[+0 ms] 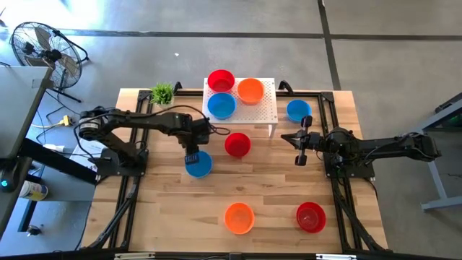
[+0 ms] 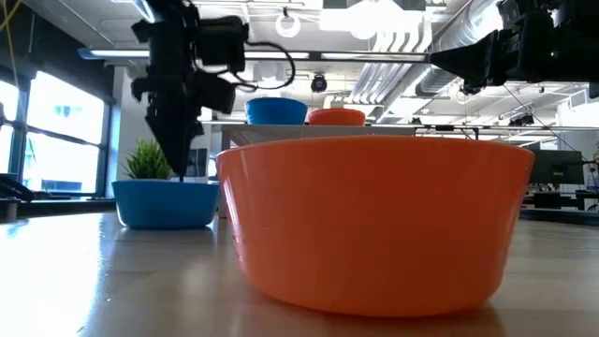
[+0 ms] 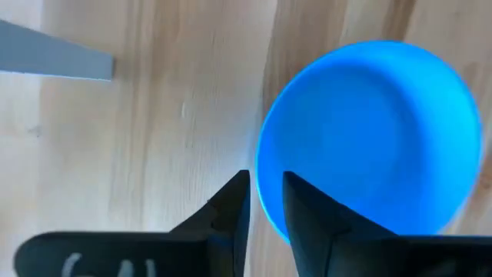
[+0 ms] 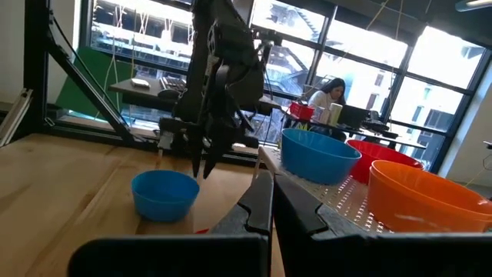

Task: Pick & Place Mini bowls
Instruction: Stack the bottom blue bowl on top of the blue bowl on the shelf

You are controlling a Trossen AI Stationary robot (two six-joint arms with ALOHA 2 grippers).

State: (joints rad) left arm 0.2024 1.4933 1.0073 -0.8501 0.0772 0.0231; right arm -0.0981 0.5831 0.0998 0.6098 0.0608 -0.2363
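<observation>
In the high view the left gripper [image 1: 192, 157] sits left of frame centre, pointing down at the rim of a blue bowl [image 1: 198, 164] on the wooden table [image 1: 144, 209]. The left wrist view shows its two dark fingers [image 3: 231, 208] slightly apart, straddling the rim of that bowl [image 3: 369, 135] with a narrow gap, not visibly squeezing it. The right gripper [image 1: 301, 155] hangs right of centre above bare table, fingers pressed together and holding nothing. At upper centre a white perforated stand [image 1: 267, 112] carries a red bowl [image 1: 221, 80], an orange bowl [image 1: 250, 90] and a second blue bowl [image 1: 221, 105]. Just below the stand lies another red bowl [image 1: 237, 144]; a third blue bowl [image 1: 298, 110] rests right of the stand. At the lower centre sit a second orange bowl [image 1: 239, 217] and a third red bowl [image 1: 310, 217]. A small green plant [image 1: 163, 92] stands left of the stand.
</observation>
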